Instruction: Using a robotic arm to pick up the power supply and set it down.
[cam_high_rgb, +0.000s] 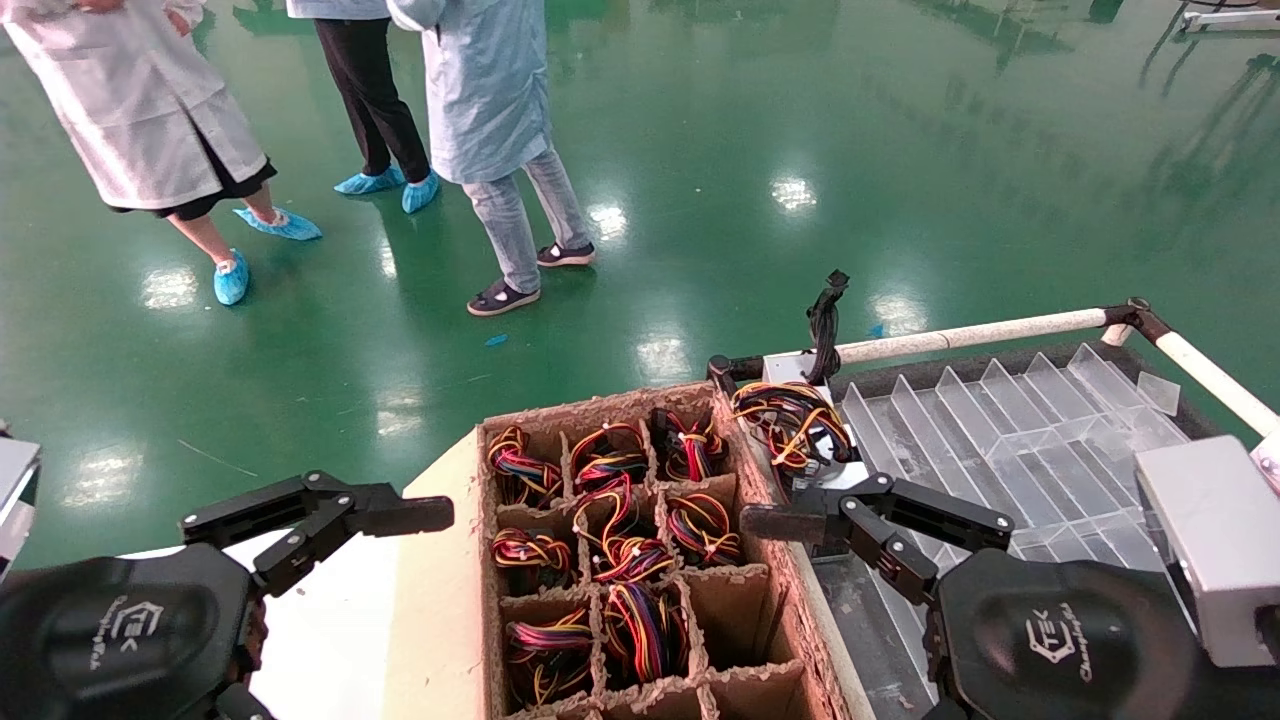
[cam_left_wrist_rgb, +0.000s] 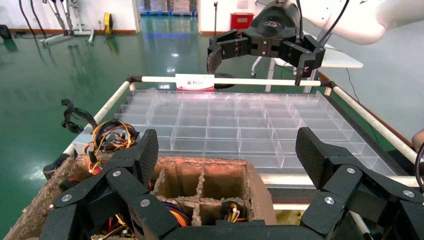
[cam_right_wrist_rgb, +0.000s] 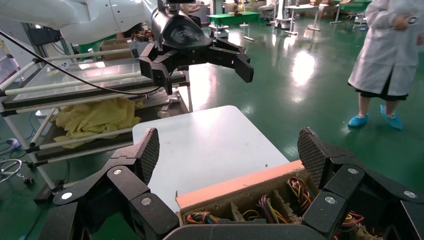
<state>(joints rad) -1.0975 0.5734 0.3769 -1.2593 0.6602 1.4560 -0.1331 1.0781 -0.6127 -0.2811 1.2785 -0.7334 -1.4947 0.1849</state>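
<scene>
Head view: right pincer (cam_high_rgb: 800, 505) wide, empty, beside the cardboard box (cam_high_rgb: 640, 560); power supply (cam_high_rgb: 610, 462) at the box's rear right corner (casing and wires show).
Left wrist view: left pincer (cam_left_wrist_rgb: 227, 150) wide; clear divider tray (cam_left_wrist_rgb: 235, 125) beyond.
Right wrist view: white desk (cam_right_wrist_rgb: 210, 145), also seen in the head view.

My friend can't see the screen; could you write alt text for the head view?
Two open black grippers, left and right, hover either side of a cardboard box of coloured wire bundles. A power supply sits beside a clear divider tray.
</scene>
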